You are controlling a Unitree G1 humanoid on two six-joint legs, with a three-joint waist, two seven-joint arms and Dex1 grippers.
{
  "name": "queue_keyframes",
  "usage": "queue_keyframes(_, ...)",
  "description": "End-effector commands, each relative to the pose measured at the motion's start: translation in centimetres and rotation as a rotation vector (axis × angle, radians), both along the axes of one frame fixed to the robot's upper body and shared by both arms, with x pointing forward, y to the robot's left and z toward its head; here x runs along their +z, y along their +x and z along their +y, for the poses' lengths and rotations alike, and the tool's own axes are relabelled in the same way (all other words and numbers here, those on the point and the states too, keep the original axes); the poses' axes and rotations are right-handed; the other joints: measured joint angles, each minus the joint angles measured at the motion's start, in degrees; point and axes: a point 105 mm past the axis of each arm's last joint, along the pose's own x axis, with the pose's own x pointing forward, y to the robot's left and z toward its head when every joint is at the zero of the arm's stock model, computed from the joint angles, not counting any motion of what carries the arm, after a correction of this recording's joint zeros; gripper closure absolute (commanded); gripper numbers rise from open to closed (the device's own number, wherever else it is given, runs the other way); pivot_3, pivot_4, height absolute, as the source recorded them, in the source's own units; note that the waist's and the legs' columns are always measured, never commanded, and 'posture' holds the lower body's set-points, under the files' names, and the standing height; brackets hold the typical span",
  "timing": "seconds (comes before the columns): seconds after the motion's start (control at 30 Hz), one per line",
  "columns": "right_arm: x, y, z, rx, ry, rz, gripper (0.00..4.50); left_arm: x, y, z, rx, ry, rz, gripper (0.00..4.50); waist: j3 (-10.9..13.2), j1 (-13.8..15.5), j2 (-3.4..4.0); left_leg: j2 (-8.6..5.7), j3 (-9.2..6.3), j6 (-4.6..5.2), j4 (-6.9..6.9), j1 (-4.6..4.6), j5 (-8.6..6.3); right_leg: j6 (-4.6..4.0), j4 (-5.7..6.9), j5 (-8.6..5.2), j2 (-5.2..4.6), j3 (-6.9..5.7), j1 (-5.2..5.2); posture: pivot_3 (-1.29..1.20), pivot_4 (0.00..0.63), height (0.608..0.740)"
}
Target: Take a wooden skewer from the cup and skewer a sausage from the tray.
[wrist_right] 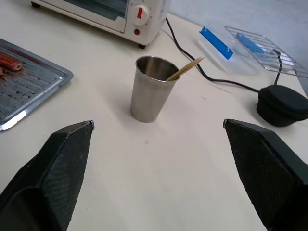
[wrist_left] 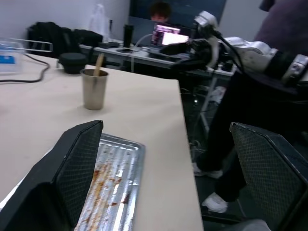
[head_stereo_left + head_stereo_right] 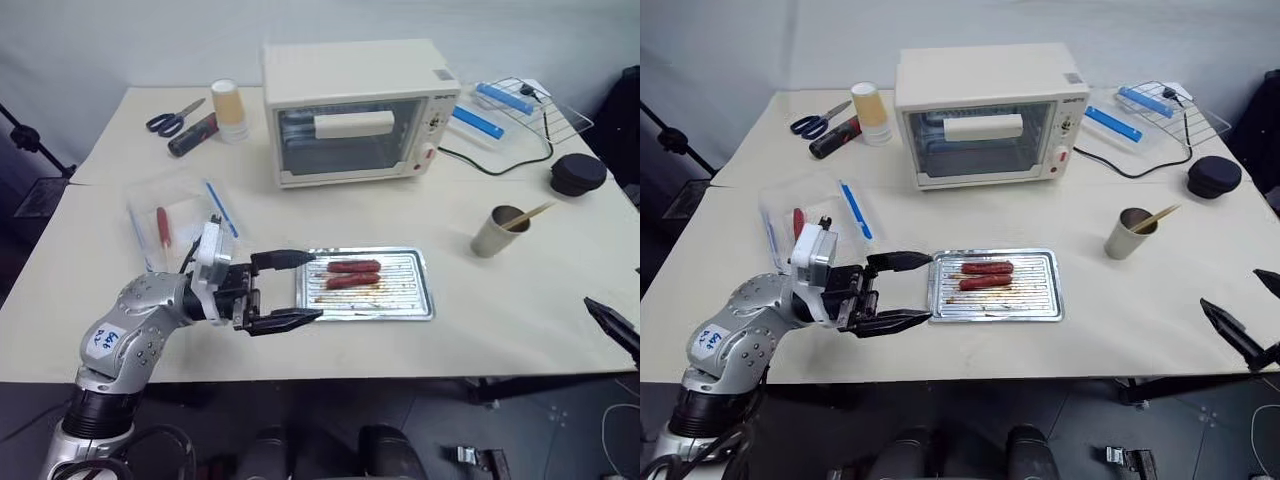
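Note:
The silver tray (image 3: 424,300) lies near the table's front edge with two reddish-brown sausages (image 3: 353,267) side by side on its ribbed floor. My left gripper (image 3: 315,287) hovers open at the tray's left end, its fingers pointing right, with nothing between them. The grey cup (image 1: 150,89) stands to the right of the tray, a wooden skewer (image 1: 185,69) leaning out of it. My right gripper (image 1: 158,123) is open and empty off the table's right front corner, facing the cup from a short way off.
A toaster oven (image 3: 355,110) stands at the back centre, its cord running right. Behind the cup are a clear box with blue clips (image 3: 490,115), a wire rack (image 3: 550,105) and a black round case (image 3: 578,175). Stacked cups (image 3: 228,108), scissors (image 3: 170,120) and a plastic bag (image 3: 175,225) sit at the left.

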Motion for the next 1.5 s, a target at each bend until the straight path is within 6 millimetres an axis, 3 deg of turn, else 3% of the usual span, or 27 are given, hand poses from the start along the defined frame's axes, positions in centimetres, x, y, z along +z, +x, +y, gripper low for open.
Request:
queue_keyframes(0.03, 3.3, 2.3, 0.9, 0.008, 0.005, 0.018, 0.00, 0.6, -0.1, -0.3, -0.021, -0.029, -0.016, 0.02, 0.0, 0.0, 0.00, 0.02, 0.04, 0.00, 0.02, 0.07, 0.00, 0.00, 0.04, 0.00, 0.01, 0.01, 0.01, 0.00, 0.150, 0.740)
queue_keyframes(0.27, 4.9, 8.5, 0.6, -0.054, -0.004, 0.327, 0.00, 0.5, 0.0, -1.0, -0.020, -0.040, -0.021, 0.02, 0.0, 0.3, 0.00, 0.10, -0.11, 0.05, 0.05, -0.11, 0.04, -0.01, 0.02, 0.00, -0.06, -0.04, -0.09, 0.00, 0.150, 0.740)
queue_keyframes(0.5, 5.0, 12.4, -0.6, -0.104, -0.018, 0.457, 2.21, 0.3, 0.0, -0.8, 0.030, -0.040, -0.039, 0.00, 0.0, 0.2, 0.01, -0.03, -0.14, 0.11, 0.03, -0.39, 0.03, 0.01, -0.10, 0.01, -0.11, -0.10, -0.25, 0.00, 0.150, 0.740)
queue_keyframes(0.57, 4.9, 13.0, -0.8, -0.104, -0.022, 0.478, 2.21, 0.2, -0.2, -0.8, 0.039, -0.041, -0.037, 0.00, 0.0, 0.1, 0.01, -0.07, -0.09, 0.11, 0.01, -0.40, 0.03, 0.02, -0.09, 0.01, -0.09, -0.11, -0.26, 0.00, 0.150, 0.740)
queue_keyframes(1.03, 4.5, 14.6, 0.6, 0.006, 0.023, 0.559, 2.21, 0.0, -0.6, -0.6, 0.081, -0.046, -0.032, 0.00, 0.0, 0.2, 0.02, -0.06, 0.32, 0.08, 0.09, -0.40, 0.04, 0.04, -0.07, 0.02, -0.09, -0.16, -0.25, 0.00, 0.150, 0.740)
queue_keyframes(1.13, 4.5, 14.4, 0.5, 0.012, 0.021, 0.576, 2.81, 0.0, -0.5, -0.5, 0.086, -0.045, -0.034, 0.00, 0.0, 0.1, 0.02, -0.06, 0.34, 0.07, 0.08, -0.40, 0.04, 0.05, -0.06, 0.03, -0.08, -0.16, -0.25, 0.00, 0.150, 0.740)
queue_keyframes(1.27, 4.5, 14.2, 0.5, 0.020, 0.030, 0.586, 4.08, 0.0, -0.5, -0.5, 0.089, -0.046, -0.033, 0.00, 0.0, 0.1, 0.02, -0.06, 0.35, 0.06, 0.08, -0.39, 0.04, 0.05, -0.06, 0.03, -0.06, -0.16, -0.25, 0.00, 0.150, 0.740)
queue_keyframes(1.5, 4.5, 14.0, 0.5, 0.031, 0.052, 0.593, 4.08, 0.0, -0.4, -0.5, 0.088, -0.046, -0.032, 0.00, 0.0, 0.1, 0.03, -0.07, 0.36, 0.04, 0.08, -0.39, 0.04, 0.04, -0.05, 0.02, -0.05, -0.16, -0.25, 0.00, 0.150, 0.740)
